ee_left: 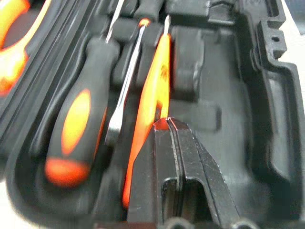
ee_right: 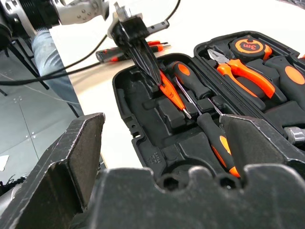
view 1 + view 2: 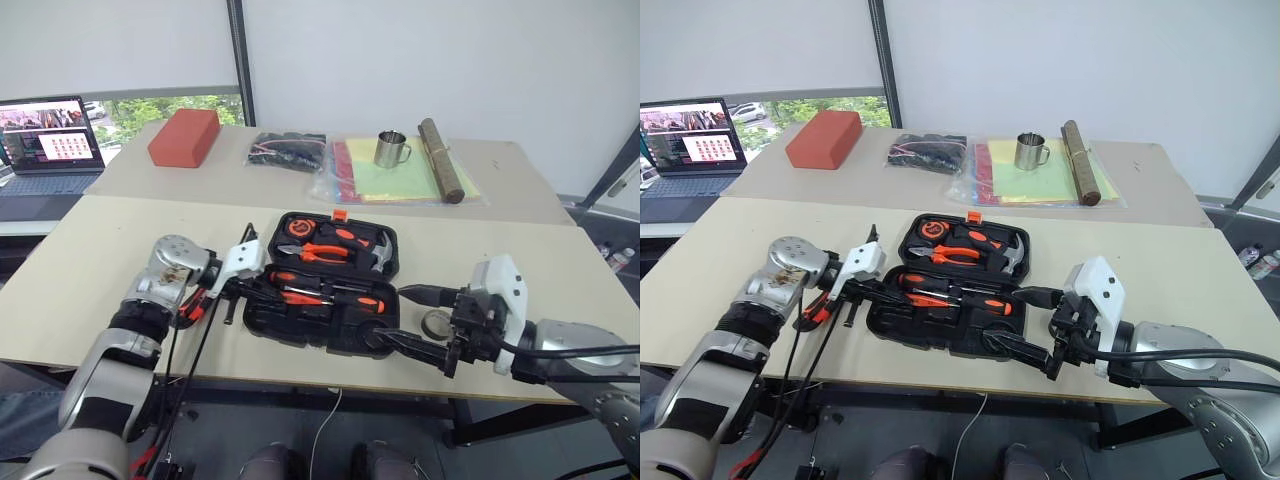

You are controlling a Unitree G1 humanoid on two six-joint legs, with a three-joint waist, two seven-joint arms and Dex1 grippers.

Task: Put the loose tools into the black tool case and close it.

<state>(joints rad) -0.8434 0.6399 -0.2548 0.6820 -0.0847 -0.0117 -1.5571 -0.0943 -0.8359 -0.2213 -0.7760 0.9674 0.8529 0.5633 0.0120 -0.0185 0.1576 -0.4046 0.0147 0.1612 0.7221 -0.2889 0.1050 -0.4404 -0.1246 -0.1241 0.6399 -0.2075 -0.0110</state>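
The black tool case (image 3: 330, 282) lies open on the bench (image 3: 90, 270), lid half away from the robot holding pliers (image 3: 325, 251), a hammer (image 3: 378, 254) and a tape measure (image 3: 297, 228); how those sit in their slots is hard to make out. The near half holds two screwdrivers with orange-black handles (image 2: 190, 83) and the slim red-orange screwdriver (image 1: 148, 95). The left claw (image 2: 153, 81) is clenched, its fingertips pressed together right at the slim screwdriver; its fingers hide part of the handle, so whether they pinch it or only touch it cannot be told. The right claw (image 3: 385, 315) hangs released, fingers spread wide over the case's near right corner, grasping nothing. A small roll (image 3: 436, 323) peeks out behind it, mostly hidden. Something orange and black lies under the left arm (image 2: 128, 51), too cut off to name.
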